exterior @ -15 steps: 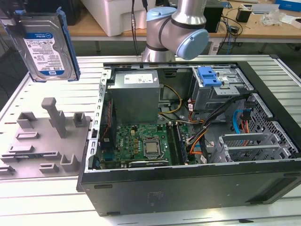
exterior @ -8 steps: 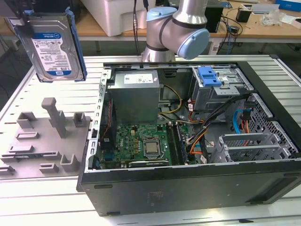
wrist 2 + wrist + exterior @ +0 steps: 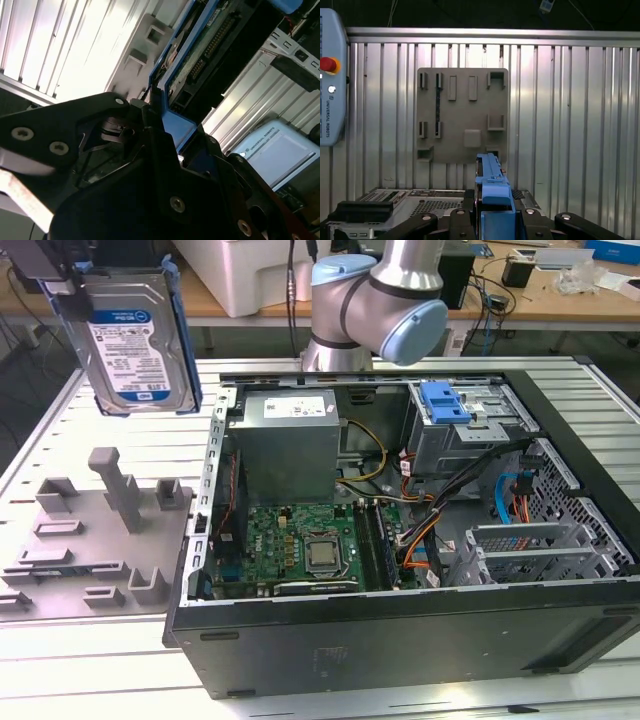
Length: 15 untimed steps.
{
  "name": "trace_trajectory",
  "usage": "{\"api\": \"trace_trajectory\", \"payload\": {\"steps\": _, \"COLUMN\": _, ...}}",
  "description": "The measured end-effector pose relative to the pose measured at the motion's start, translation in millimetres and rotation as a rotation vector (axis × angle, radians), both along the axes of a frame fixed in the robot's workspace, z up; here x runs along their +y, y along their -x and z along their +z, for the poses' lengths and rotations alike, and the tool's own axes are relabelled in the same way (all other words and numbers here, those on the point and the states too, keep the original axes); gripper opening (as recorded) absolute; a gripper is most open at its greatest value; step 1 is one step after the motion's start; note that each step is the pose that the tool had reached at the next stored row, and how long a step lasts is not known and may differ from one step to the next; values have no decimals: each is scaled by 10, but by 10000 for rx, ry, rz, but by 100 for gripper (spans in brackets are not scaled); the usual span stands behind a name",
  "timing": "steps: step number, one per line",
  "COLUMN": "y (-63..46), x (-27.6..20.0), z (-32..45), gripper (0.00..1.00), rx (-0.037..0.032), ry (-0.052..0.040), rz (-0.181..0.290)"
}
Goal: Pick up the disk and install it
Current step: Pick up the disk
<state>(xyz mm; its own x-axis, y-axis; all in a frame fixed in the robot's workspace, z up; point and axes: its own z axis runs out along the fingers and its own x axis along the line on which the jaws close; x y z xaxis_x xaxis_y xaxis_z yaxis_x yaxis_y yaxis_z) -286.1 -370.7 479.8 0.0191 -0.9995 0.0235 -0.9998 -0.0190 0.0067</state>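
The ribbed aluminium table [image 3: 120, 420] carries an open computer case [image 3: 400, 650], a black steel box with its side panel off, a green circuit board and bundled cables bare inside. Behind it stands the arm [image 3: 390, 300], smooth silver tubes with pale blue joint caps.

On the exterior view's left of the case lies a flat grey fixture plate [image 3: 90, 540], matte plastic with raised blocks and slots. Its holders look vacant but for one pair holding a thin dark strip, so the pick-up part of the task appears done.

The disk [image 3: 135, 340] hangs in the air above that plate, well apart from the case, clear of every surface. It is a flat rectangular slab of silver metal, its blue-and-white label towards the exterior camera, edged by a blue plastic carrier rail.

Inside the case, the perforated metal drive bay [image 3: 470, 430], topped by 1 blue plastic latch [image 3: 445, 400], has no disk in it, so by these views the installing is not yet done.

In the first wrist view the black pincer [image 3: 492, 220], bolted plates with visible screw heads, is pressed onto the disk's blue rail, pinching it edge-on.
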Motion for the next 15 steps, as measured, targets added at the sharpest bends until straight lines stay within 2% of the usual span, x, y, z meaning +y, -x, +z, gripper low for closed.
{"api": "trace_trajectory", "payload": {"steps": 6, "y": -159, "x": -38, "z": 11, "gripper": 37, "rx": -1, "ry": -1, "rz": 2}}
{"api": "trace_trajectory", "payload": {"steps": 13, "y": -390, "x": -109, "z": 28, "gripper": 37, "rx": -1, "ry": -1, "rz": -1}}
{"api": "trace_trajectory", "payload": {"steps": 15, "y": -472, "x": -142, "z": 37, "gripper": 37, "rx": 1, "ry": 1, "rz": 2}}
